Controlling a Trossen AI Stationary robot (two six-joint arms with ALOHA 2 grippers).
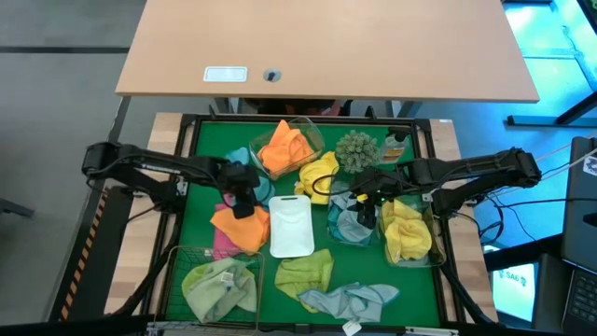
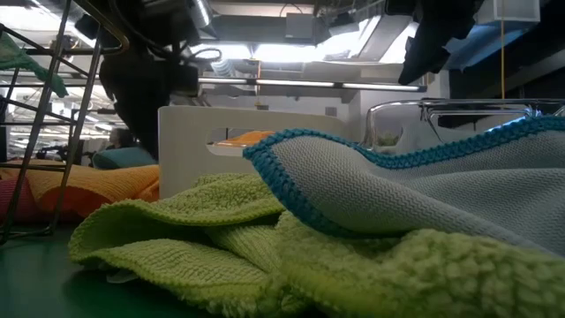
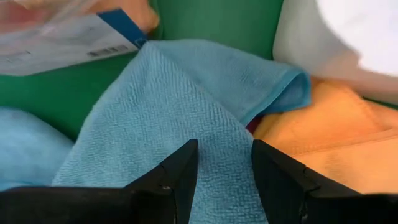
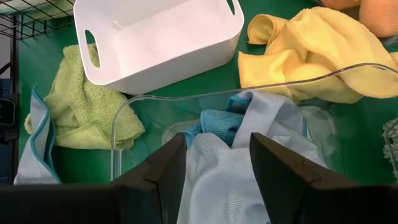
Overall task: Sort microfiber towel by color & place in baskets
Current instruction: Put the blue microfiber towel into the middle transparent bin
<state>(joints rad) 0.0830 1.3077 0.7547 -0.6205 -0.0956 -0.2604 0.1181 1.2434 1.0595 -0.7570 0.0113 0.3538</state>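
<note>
My left gripper (image 3: 224,180) is part open above a teal-blue towel (image 3: 186,99) near the table's left middle (image 1: 241,191), beside an orange towel (image 1: 238,229) and a pink one (image 1: 222,245). My right gripper (image 4: 217,168) is part open above a pale grey-blue towel (image 4: 249,137) in a clear tub (image 1: 350,224) that also holds a darker blue towel (image 4: 217,121). Orange towels fill a far clear tub (image 1: 284,149). Yellow towels fill a tub on the right (image 1: 409,235). A lime green towel lies in the wire-mesh basket (image 1: 219,285). My left gripper has its two fingers apart above the teal-blue towel and comes at it from above. The cloth lies on the green mat and the orange towel (image 3: 323,137). My right gripper has its two fingers apart above the pale grey-blue towel. The towel rests inside the clear tub on the darker blue towel.
The white tray (image 1: 291,224) stands between the two grippers. A loose yellow towel (image 1: 322,177) and the spiky plant (image 1: 356,149) lie behind it. A lime green towel (image 1: 303,271) and a grey towel with a blue edge (image 1: 350,299) lie near the front edge.
</note>
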